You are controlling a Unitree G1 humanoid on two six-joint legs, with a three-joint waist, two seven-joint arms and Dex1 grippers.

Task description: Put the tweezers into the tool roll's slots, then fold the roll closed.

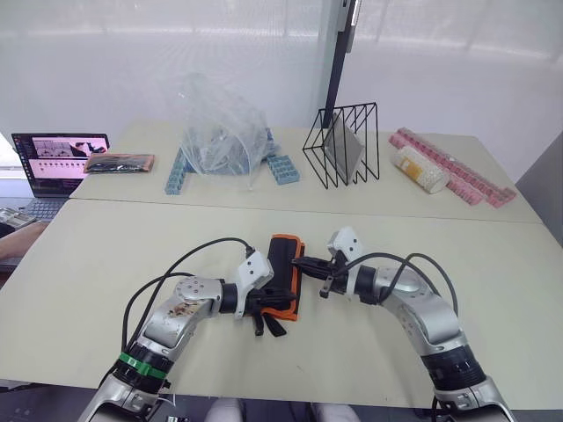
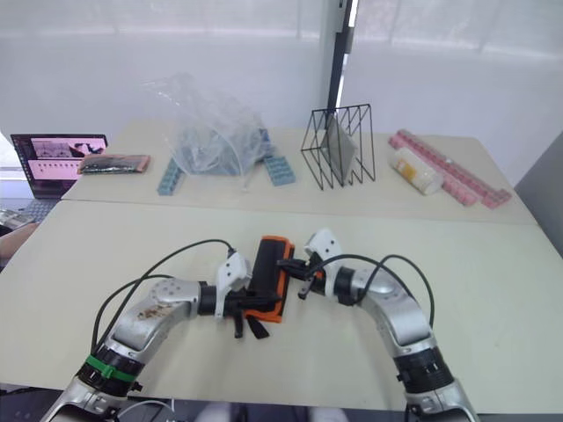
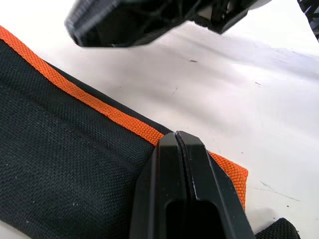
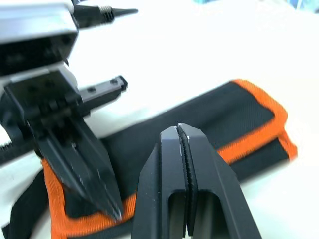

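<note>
The black fabric tool roll with bright orange trim (image 1: 284, 274) lies folded shut on the pale table (image 1: 88, 255), right between your two arms. Its long side runs away from you, toward the far edge of the table. Your left gripper (image 1: 260, 303) sits at the roll's near end on the left side, and its two black fingers are pressed together, touching the orange edge. Your right gripper (image 1: 310, 264) is just beside the roll's right edge, with its fingers pressed together too and nothing between them. Your left gripper is closer to the table than your right. I think the fold is done or nearly done. Tweezers cannot be seen now.
</note>
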